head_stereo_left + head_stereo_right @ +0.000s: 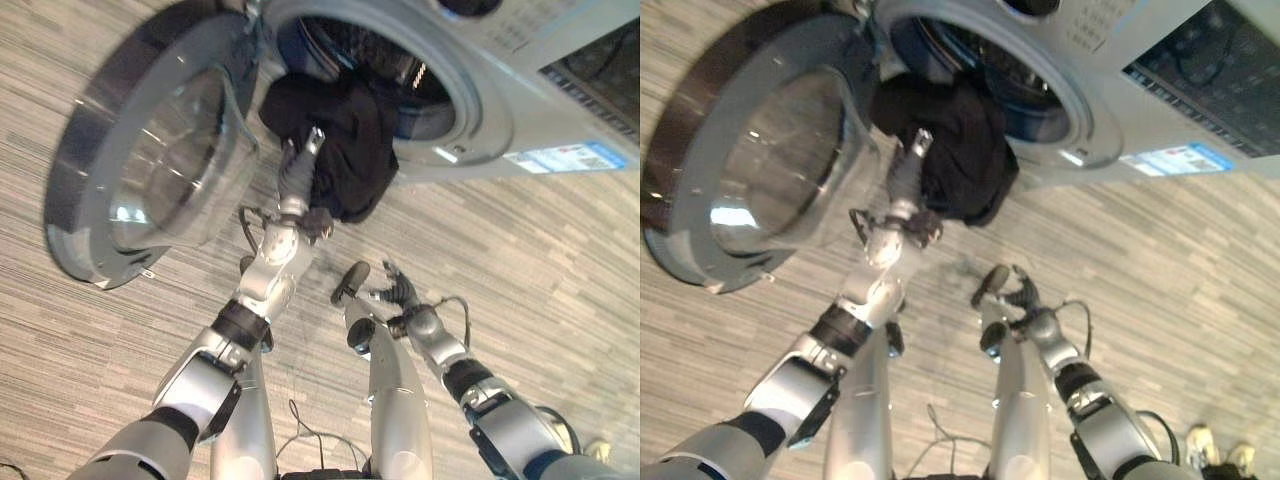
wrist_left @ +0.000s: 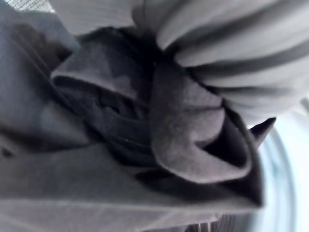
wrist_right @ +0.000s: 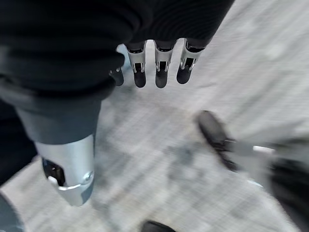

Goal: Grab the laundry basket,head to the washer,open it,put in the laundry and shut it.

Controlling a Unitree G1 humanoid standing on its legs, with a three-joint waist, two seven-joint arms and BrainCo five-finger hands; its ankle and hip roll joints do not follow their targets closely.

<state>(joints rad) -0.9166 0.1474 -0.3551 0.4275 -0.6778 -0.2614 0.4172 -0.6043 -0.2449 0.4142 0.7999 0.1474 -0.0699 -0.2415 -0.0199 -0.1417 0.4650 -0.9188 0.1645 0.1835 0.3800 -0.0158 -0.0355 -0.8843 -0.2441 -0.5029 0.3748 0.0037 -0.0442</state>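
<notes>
At the washer mouth: left hand (image 1: 300,170) pushed into a bundle of dark laundry (image 1: 350,150).
Left hand state: closed on the cloth; fingers are buried in the cloth, and the left wrist view shows folded dark cloth (image 2: 145,135) up close.
Laundry position: half in. Upper part sits inside the drum opening (image 1: 385,60), lower part hangs over the bottom lip, outside the washer (image 1: 520,90).
Right hand: right hand (image 1: 395,290) low and idle, well apart from the washer, holding nothing; fingers (image 3: 161,63) straight and relaxed over the floor (image 1: 540,230).
Door: door (image 1: 150,150) swung fully open to the robot's left, glass bowl facing out.
Done, by my read: washer reached, door opened, load started.
Left to do: push the hanging cloth past the lip, pull the arm out, swing the door shut.
Edges: bottom rim of the opening is the snag point; cloth draped there would likely get caught by the door.
Room: bare floor under and right of the opening; door's swing path crosses the left arm, so arm out first.
</notes>
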